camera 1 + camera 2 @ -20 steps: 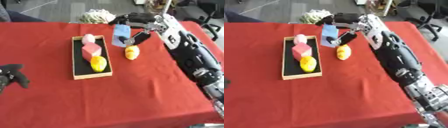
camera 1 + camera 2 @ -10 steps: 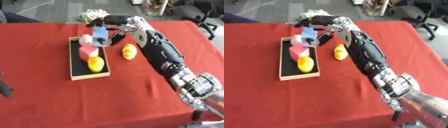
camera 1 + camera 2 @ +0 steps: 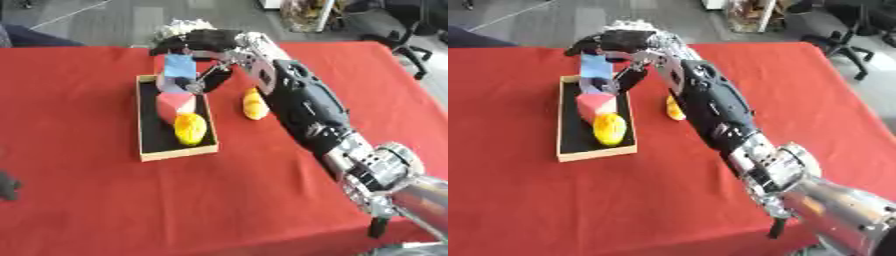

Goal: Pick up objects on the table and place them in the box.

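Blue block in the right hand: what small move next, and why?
Probably lower it a little and open the fingers. The right hand holds the blue rectangular block over the far end of the shallow black-lined wooden box, above a pink block.

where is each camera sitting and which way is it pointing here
Left eye view: in the robot's head, looking down at the red table; the right arm reaches in from the lower right, its right hand curled round a blue block over the box; a dark bit of the left hand shows at the left edge.
Right eye view: same head, set slightly to the right, looking down the same way; only the right arm shows.
Shared: box, blue block, and a yellow object on the cloth beside the box.
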Available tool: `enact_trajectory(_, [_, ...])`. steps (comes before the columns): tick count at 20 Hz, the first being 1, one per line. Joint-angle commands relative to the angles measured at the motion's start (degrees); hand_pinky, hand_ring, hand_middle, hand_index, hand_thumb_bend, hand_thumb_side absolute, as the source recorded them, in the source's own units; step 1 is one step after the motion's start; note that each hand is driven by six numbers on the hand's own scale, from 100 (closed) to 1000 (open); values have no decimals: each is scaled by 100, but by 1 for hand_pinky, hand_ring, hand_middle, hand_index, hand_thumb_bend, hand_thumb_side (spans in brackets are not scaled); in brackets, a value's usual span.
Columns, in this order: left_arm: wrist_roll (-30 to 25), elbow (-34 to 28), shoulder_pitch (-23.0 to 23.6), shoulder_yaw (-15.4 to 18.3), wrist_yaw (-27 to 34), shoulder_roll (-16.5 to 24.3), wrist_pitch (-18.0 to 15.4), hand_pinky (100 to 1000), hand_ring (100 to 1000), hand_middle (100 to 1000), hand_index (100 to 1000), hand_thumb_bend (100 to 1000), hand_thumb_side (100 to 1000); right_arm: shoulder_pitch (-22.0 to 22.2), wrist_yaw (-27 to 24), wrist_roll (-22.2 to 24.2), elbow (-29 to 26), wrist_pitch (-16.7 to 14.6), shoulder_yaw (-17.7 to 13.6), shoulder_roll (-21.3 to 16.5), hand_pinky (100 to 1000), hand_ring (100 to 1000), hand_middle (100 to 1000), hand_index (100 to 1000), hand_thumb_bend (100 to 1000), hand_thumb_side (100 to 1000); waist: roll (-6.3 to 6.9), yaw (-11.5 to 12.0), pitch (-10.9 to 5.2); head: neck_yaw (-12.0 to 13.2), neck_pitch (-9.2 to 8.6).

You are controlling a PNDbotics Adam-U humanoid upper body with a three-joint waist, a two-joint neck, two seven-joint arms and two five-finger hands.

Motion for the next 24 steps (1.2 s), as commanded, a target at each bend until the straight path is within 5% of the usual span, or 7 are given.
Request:
enact_trajectory(1, [-13, -83, -40, 22, 24, 23, 1, 675, 527, 554, 838, 100, 799, -83, 78, 322, -55, -141, 13, -35, 794, 725, 912, 1000, 100, 248, -28, 12, -175, -23, -20])
enact_trajectory(12, [-35, -67, 8, 29, 14, 16, 25, 675, 528, 555, 840, 100, 803, -58, 191, 827, 18, -172, 3, -96, 863, 888, 951, 1000, 100, 286, -65, 13, -228, -19, -20])
enact_trajectory(15, [-29, -64, 17, 34, 15, 16, 26, 676, 528, 555, 840, 100, 805, -39, 172, 936, 16, -162, 0, -115, 897, 945, 981, 1000, 100, 533, -68, 12, -238, -10, -20])
enact_trajectory(17, [-33, -63, 29, 33, 14, 15, 28, 676, 528, 555, 840, 100, 807, -28, 152, 994, 16, -161, -1, -126, 910, 964, 995, 1000, 100, 585, -72, 11, -243, -6, -20])
enact_trajectory(24, [-29, -61, 46, 42, 11, 20, 28, 676, 528, 555, 841, 100, 806, -6, 139, 1097, -38, -157, -14, -188, 928, 987, 1000, 1000, 100, 586, -84, 1, -257, -8, -20])
